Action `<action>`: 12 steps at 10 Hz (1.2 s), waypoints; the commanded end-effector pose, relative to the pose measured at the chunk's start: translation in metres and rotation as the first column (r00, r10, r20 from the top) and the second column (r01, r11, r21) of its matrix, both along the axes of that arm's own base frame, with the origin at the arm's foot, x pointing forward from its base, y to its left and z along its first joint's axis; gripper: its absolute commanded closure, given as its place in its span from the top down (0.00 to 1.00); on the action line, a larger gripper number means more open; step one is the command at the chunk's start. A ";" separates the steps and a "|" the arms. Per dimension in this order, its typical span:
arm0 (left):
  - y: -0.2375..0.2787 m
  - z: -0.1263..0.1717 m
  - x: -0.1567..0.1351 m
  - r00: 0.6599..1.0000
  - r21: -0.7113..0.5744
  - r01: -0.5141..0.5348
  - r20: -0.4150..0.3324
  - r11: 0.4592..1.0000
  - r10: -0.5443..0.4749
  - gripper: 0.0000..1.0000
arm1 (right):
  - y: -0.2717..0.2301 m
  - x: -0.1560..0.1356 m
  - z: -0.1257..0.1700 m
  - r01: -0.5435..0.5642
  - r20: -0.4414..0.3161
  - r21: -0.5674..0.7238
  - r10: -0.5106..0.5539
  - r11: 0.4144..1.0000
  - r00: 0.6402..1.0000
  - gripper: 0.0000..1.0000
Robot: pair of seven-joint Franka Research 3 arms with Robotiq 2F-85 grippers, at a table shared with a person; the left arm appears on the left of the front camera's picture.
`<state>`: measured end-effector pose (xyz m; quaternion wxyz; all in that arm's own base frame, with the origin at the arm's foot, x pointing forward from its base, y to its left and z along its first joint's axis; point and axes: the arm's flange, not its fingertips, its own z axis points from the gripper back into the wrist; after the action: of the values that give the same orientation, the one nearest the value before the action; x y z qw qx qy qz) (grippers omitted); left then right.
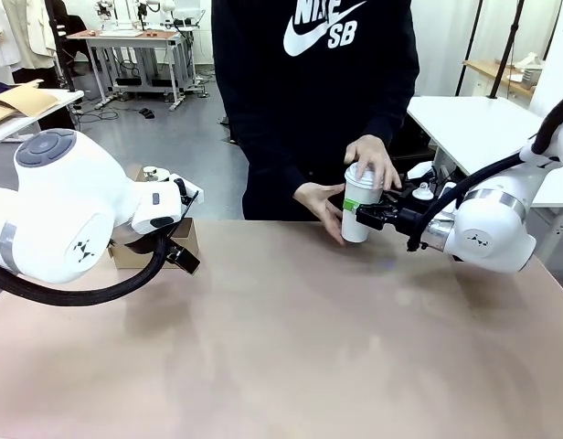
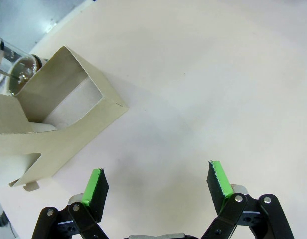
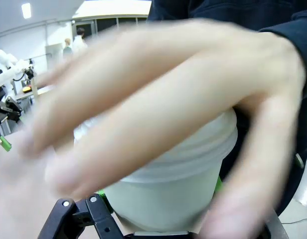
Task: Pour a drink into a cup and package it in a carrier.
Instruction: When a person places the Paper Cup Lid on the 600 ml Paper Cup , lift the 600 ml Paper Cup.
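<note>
A white paper cup (image 1: 357,215) is held up near the table's far edge, in front of the person. My right gripper (image 1: 362,216) is shut on its side. One of the person's hands (image 1: 373,160) presses on the white lid on top, and the other hand (image 1: 320,203) steadies the cup's left side. Up close, the blurred hand (image 3: 158,99) covers the lidded cup (image 3: 168,194), held in my right gripper (image 3: 158,216). My left gripper (image 1: 183,256) hangs open beside the brown carrier (image 1: 122,254). The carrier (image 2: 69,119) lies left of my open left gripper (image 2: 156,181), with the clear jug (image 2: 19,72) behind it. I cannot make out the drink.
The jug's metal top (image 1: 154,173) peeks out behind my left arm. Loose white lids (image 1: 424,191) and dark items sit behind my right gripper. A white side table (image 1: 473,128) stands at the back right. The brown tabletop (image 1: 291,347) stretches wide toward the near edge.
</note>
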<state>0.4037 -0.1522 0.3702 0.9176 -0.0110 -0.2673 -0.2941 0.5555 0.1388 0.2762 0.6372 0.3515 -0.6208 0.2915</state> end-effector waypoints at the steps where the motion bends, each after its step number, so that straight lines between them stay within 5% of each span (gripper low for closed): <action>1: 0.000 0.000 0.000 1.000 -0.002 0.000 0.000 1.000 0.000 1.00 | 0.003 0.001 0.003 0.002 0.006 0.009 -0.002 1.000 1.000 0.80; 12: 0.000 0.000 0.000 1.000 -0.002 0.000 0.000 1.000 0.000 1.00 | 0.003 0.001 0.003 0.002 0.006 0.009 -0.002 1.000 1.000 0.80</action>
<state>0.4037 -0.1522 0.3702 0.9176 -0.0110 -0.2673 -0.2941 0.5555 0.1388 0.2762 0.6372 0.3515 -0.6208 0.2916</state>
